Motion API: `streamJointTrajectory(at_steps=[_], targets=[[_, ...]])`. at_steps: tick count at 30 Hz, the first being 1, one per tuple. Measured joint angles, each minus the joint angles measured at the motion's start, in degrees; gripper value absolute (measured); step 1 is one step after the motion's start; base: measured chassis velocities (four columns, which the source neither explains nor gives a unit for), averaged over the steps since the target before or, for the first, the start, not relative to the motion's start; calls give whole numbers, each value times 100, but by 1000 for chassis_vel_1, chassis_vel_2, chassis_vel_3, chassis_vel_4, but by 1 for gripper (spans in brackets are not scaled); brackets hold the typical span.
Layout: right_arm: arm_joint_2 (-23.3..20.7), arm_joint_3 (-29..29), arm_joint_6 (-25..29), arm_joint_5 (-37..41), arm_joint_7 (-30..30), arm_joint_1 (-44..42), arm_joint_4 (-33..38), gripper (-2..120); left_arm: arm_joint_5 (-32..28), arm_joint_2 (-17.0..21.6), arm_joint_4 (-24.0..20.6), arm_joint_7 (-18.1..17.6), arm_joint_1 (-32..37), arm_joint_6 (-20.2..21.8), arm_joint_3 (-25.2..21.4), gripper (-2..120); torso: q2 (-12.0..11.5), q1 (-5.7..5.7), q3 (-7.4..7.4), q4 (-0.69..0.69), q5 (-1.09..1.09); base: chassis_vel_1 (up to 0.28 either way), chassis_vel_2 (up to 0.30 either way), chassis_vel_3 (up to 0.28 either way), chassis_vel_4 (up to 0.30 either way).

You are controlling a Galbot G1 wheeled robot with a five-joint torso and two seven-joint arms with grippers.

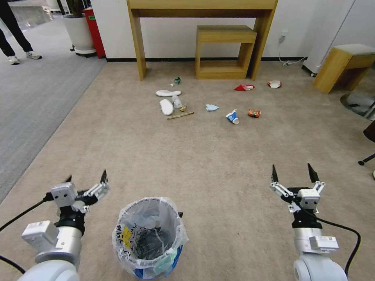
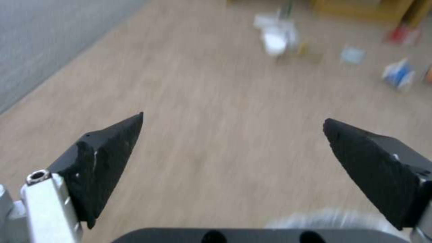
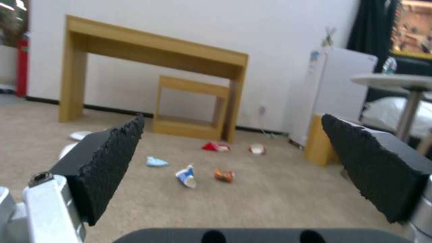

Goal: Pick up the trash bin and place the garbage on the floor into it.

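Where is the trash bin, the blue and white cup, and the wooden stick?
trash bin (image 1: 150, 236): head view, on the clear bag lining its inside.
blue-white paper cup (image 1: 232, 116): head view, on its side.
wooden stick (image 1: 180, 115): head view, at its middle.

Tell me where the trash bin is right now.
In the head view the trash bin stands on the carpet close in front, just right of the open left gripper, well short of the litter.

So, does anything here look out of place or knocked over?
Yes. Litter lies scattered on the floor before the wooden desk: two white slippers apart from each other, a blue-white paper cup tipped on its side, and a blue face mask. The trash bin stands upright.
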Motion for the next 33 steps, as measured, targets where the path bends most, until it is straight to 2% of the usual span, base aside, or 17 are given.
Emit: streamJointTrajectory(at_steps=[1,2,4,5,7,10,12,19,30,33], targets=[[-19,-15,-65,23,55,5,26,100,-122,116,-38,-106,23,328,-35,100,0,0,0,0,-1,0,0,0,0],[-19,-15,-65,23,55,5,26,100,-122,116,-38,-106,23,328,-35,100,0,0,0,0,-1,0,0,0,0],[-52,-44,-103,30,86,33,45,100,-601,373,-74,-350,96,911,-74,100,0,0,0,0,-2,0,0,0,0],[-63,-58,-105,29,89,45,45,100,-660,460,-77,-361,139,979,-72,100,0,0,0,0,-2,0,0,0,0],[-68,-66,-105,29,90,54,45,100,-645,489,-77,-356,155,995,-69,100,0,0,0,0,-1,0,0,0,0],[-90,-98,-98,26,93,87,-12,100,-79,690,119,-96,278,1008,8,100,0,0,0,0,-1,0,0,0,0],[-106,-99,-92,27,97,88,-27,100,96,746,226,-34,312,1003,26,100,0,0,0,0,-1,0,0,0,0],[-164,-86,-72,41,106,120,-97,100,411,877,569,34,290,966,47,100,0,0,0,0,-1,0,0,0,0],[-146,-140,-47,15,105,188,-210,100,1,878,674,55,216,932,173,100,0,0,0,0,0,0,0,0,0],[-132,-140,-42,-11,103,204,-239,100,-189,883,694,203,153,924,248,100,0,0,0,0,0,0,0,0,0]])
